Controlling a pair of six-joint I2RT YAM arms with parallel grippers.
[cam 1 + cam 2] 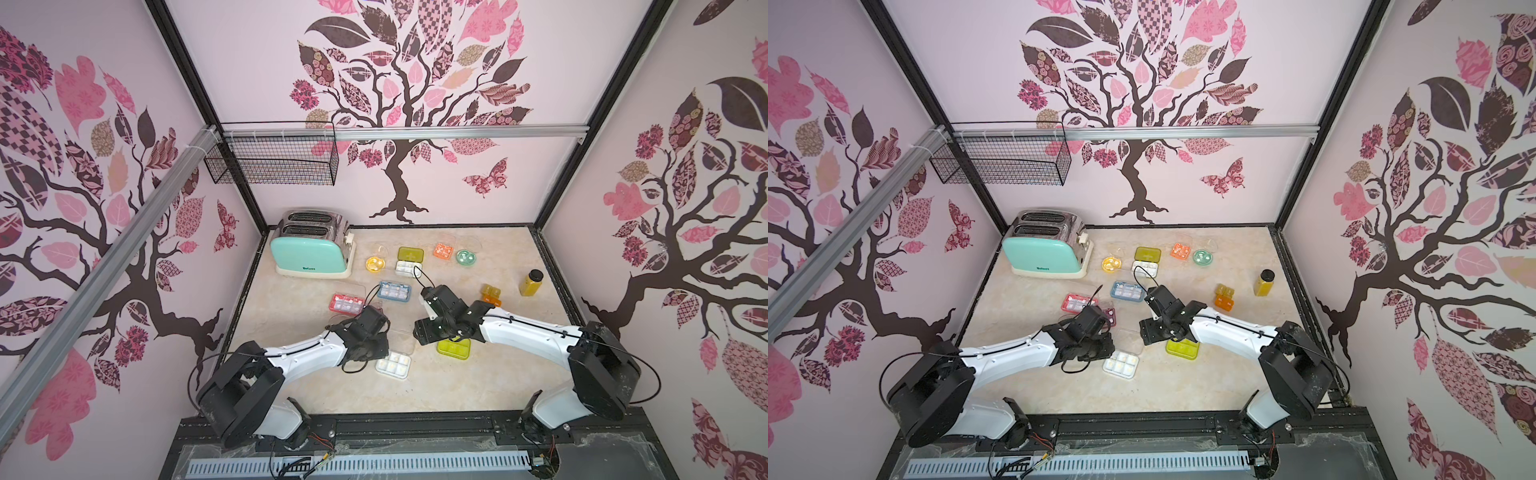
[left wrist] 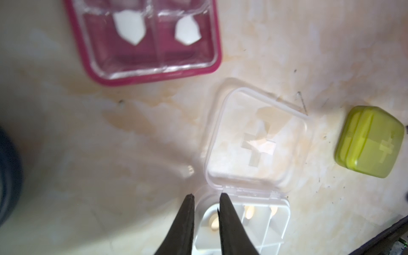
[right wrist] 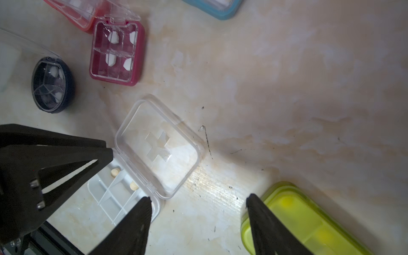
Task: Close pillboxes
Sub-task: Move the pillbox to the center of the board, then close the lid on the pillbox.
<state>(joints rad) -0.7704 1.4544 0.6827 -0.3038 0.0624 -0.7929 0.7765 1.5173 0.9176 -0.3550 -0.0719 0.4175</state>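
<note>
Since the white square plastic pillbox (image 1: pixel 392 365) near the yellow-green rectangular plastic pillbox (image 1: pixel 454 348) has its clear lid (image 2: pixel 257 141) flat open, the left gripper (image 2: pixel 206 196), jaws narrowly apart and empty, should steady the base while the wide-open, empty right gripper (image 3: pixel 198 198) lifts the lid's edge gently.

Toaster (image 1: pixel 311 253) back left, bottle (image 1: pixel 532 282) right (well apart), pillboxes (image 1: pixel 392 365) scattered on table (image 1: pixel 457 386) between

left end effector (image 2: pixel 207 195) narrow, right end effector (image 3: pixel 198 197) wide.
</note>
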